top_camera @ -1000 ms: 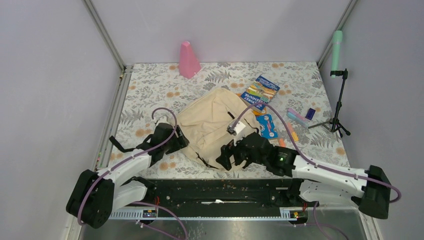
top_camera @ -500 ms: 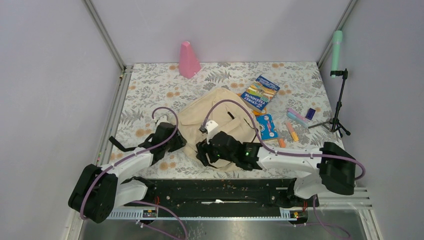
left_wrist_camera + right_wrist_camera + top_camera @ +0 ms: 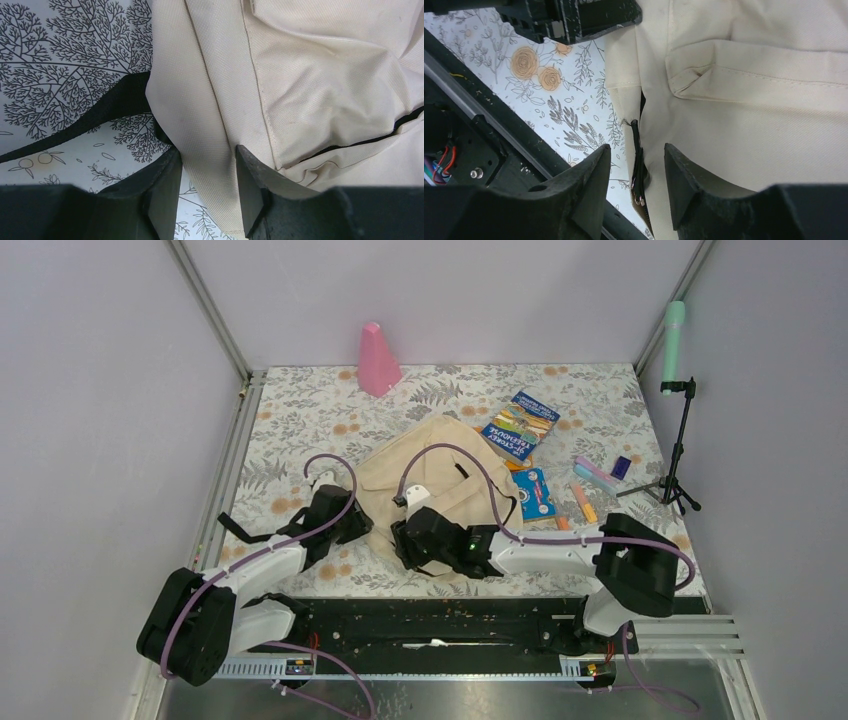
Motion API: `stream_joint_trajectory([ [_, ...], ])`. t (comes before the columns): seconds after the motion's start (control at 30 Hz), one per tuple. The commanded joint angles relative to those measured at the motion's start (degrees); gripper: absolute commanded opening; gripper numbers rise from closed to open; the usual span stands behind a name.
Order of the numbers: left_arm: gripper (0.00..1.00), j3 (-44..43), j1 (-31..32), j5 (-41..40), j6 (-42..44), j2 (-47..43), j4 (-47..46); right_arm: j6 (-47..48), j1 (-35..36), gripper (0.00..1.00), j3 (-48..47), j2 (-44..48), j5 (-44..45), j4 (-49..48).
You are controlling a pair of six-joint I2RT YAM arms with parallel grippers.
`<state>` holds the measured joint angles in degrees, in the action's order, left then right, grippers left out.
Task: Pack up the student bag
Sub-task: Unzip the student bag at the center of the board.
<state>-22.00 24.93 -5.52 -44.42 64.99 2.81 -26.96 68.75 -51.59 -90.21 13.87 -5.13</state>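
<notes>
The student bag, a beige fabric backpack, lies flat mid-table. My left gripper is at its left edge. In the left wrist view the left gripper is shut on a fold of the student bag, and the cloth fills the gap at the fingertips. My right gripper sits at the bag's near edge. The right wrist view shows the right gripper open, straddling the black zipper and its metal pull without touching them.
A black strap trails left of the bag. Behind and right of the bag lie a book, a blue packet, markers and a small case. A pink cone stands at the back. A tripod stands right.
The right arm swung left along the bag's near edge and its jaws narrowed around the zipper. The left jaws closed on the bag's fold; that arm barely moved.
</notes>
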Motion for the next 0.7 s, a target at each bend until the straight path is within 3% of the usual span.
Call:
stream_joint_trajectory([
  [0.0, 0.40, 0.82, -0.23, -1.85, 0.65, -0.10, -1.83, -1.58, 0.24, 0.48, -2.87, -1.97, 0.30, -0.59],
  [0.17, 0.40, 0.10, -0.23, -2.03, 1.02, -0.21, -1.14, -1.39, 0.24, 0.35, -2.91, -2.61, 0.81, -0.59],
  [0.33, 0.32, -0.78, -0.23, -2.38, 1.87, 0.19, -0.69, -0.70, 0.24, 0.03, -2.94, -2.57, 0.28, -0.59],
  [0.37, 0.29, -0.87, -0.23, -2.39, 1.96, 0.41, -0.81, -0.54, 0.24, 0.00, -2.92, -2.40, 0.08, -0.59],
  [0.5, 0.10, -1.08, -0.23, -2.68, 1.80, 1.88, -1.65, 1.14, 0.24, 0.00, -2.45, -1.43, -1.14, -0.88],
  [0.67, 0.00, -2.65, -0.43, -3.57, 2.35, 3.62, -1.82, 3.70, 0.25, 0.00, -0.16, 1.52, -4.90, -3.81],
])
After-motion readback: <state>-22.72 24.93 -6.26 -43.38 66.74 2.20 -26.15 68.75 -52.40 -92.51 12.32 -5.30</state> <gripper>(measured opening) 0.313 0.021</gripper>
